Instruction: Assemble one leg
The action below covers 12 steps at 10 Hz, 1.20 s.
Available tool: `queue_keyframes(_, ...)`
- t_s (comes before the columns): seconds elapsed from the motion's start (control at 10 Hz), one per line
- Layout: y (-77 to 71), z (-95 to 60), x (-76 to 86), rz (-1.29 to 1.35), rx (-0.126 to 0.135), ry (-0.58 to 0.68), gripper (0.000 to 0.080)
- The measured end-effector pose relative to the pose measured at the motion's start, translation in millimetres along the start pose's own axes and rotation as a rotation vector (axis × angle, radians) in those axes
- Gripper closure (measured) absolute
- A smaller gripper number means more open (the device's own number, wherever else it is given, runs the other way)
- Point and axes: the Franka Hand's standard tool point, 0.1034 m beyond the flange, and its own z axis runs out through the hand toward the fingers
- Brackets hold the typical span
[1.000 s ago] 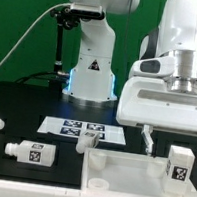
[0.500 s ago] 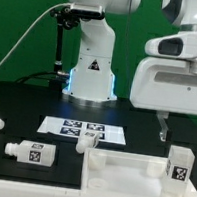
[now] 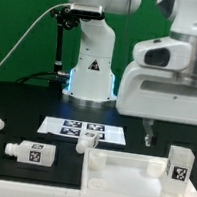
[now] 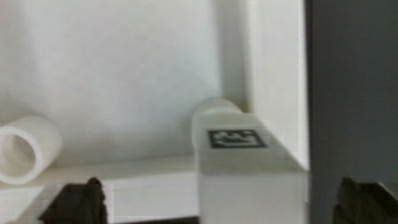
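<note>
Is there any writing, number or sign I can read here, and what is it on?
No words or numbers are readable.
Triangle sign on the robot base: symbol too small to read.
The upright leg, lying leg and marker board carry square patterns, no letters.

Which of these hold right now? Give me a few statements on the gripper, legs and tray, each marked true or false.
1. An upright leg stands in the tray, near its edge at the exterior view's right. True.
2. The gripper is clamped on a leg. False: its fingers are spread wide and hold nothing.
3. A second leg lies on its side on the table, at the exterior view's left of the tray. True.
4. The marker board lies inside the tray. False: it lies flat on the table behind the tray.
</note>
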Motion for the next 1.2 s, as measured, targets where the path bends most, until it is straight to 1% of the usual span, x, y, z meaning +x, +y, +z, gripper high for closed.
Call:
queue_keyframes(0.2, -9.2, 14.3, 2.9, 0.038, -0.002, 0.027, 0.0151)
queue_keyframes(0.3, -9.3, 17.3, 3.2, 0.059, -0.003, 0.029, 0.0151)
queue_keyframes(0.4, -8.1, 17.2, 3.6, 0.078, -0.003, 0.029, 0.0151)
queue_keyframes(0.6, -7.5, 17.4, 3.6, 0.092, -0.002, 0.028, 0.0412)
queue_keyframes(0.7, -7.7, 17.5, 3.6, 0.214, 0.001, 0.028, 0.0517)
queue_keyframes(0.8, -7.5, 17.5, 3.6, 0.251, 0.001, 0.028, 0.0517)
queue_keyframes(1.0, -7.6, 17.5, 3.6, 0.431, 0.004, 0.028, 0.0515)
queue_keyframes(1.1, -7.3, 17.9, 3.7, 0.471, 0.004, 0.029, 0.0515)
queue_keyframes(1.2, -5.6, 18.6, 7.2, 0.624, 0.013, 0.052, 0.0515)
